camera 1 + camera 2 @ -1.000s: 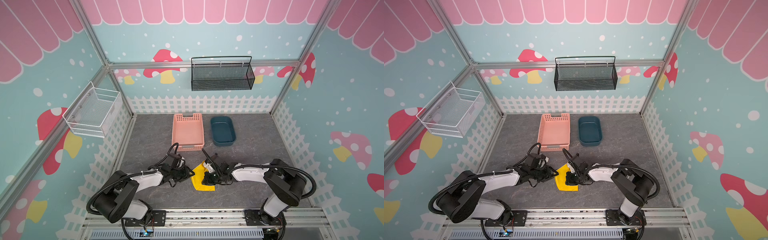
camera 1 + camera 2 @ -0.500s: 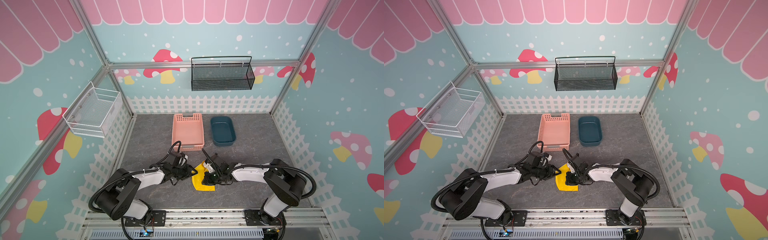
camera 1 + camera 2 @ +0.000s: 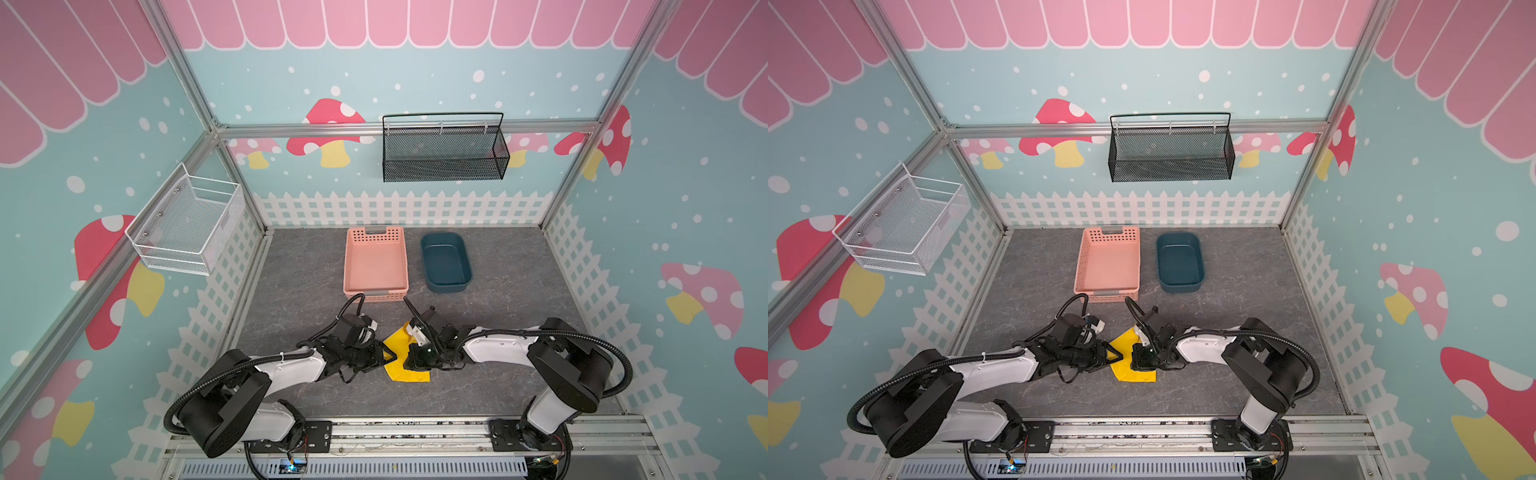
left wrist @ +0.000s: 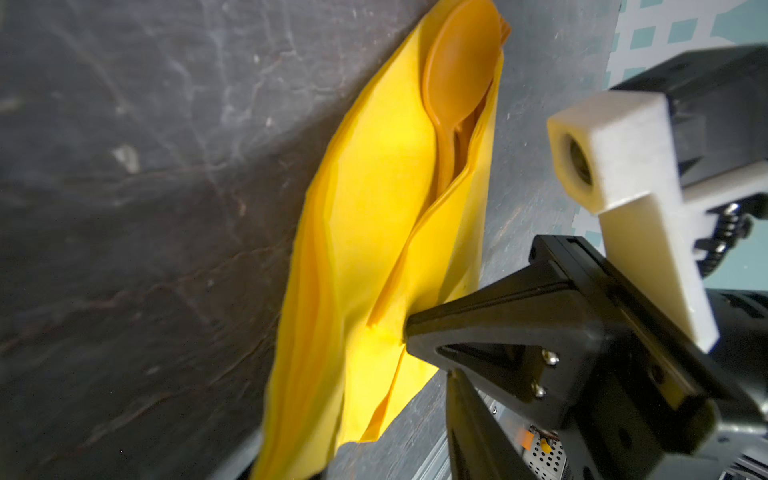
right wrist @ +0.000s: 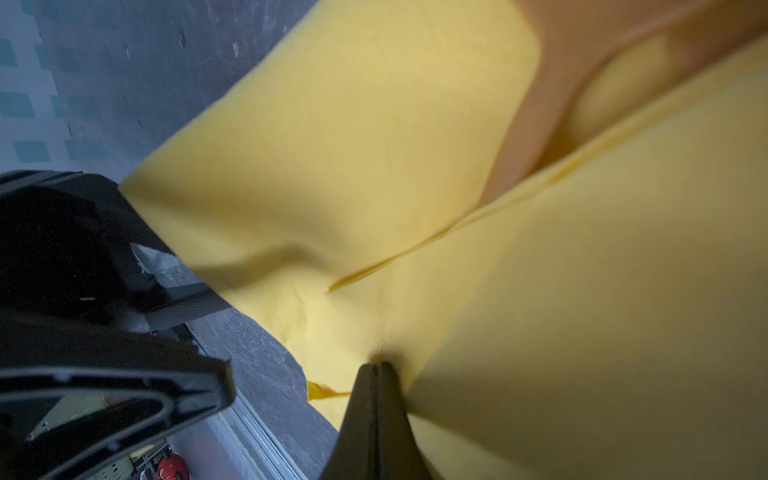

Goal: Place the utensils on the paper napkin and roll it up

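Looking first at the right gripper (image 5: 376,368), I am seeing its jaws pressed tip to tip. The paper napkin (image 5: 374,166) is puckering right at the tips, so I am judging that it is nipping a fold of paper rather than just resting there. The left gripper (image 3: 384,357) is sitting at the napkin's left edge with its jaws partway apart. In the right wrist view bare table is showing in the gap between them, and I am not making out anything held there.

The napkin is lying on the near middle of the grey table (image 3: 519,311), between the two grippers. It is nearer than the pink basket (image 3: 376,232) and the blue tub (image 3: 446,286). It is already folding over the utensils: a spoon (image 4: 457,75) is poking out of the far end, with another orange piece tucked behind it, too hidden to name.

So I am reckoning the loading is done and the rolling is under way, with the wrap gaping loose and the near part lying flat. Against a second ago, the left gripper is edging right, closer onto the napkin. The right gripper and the napkin are staying put.
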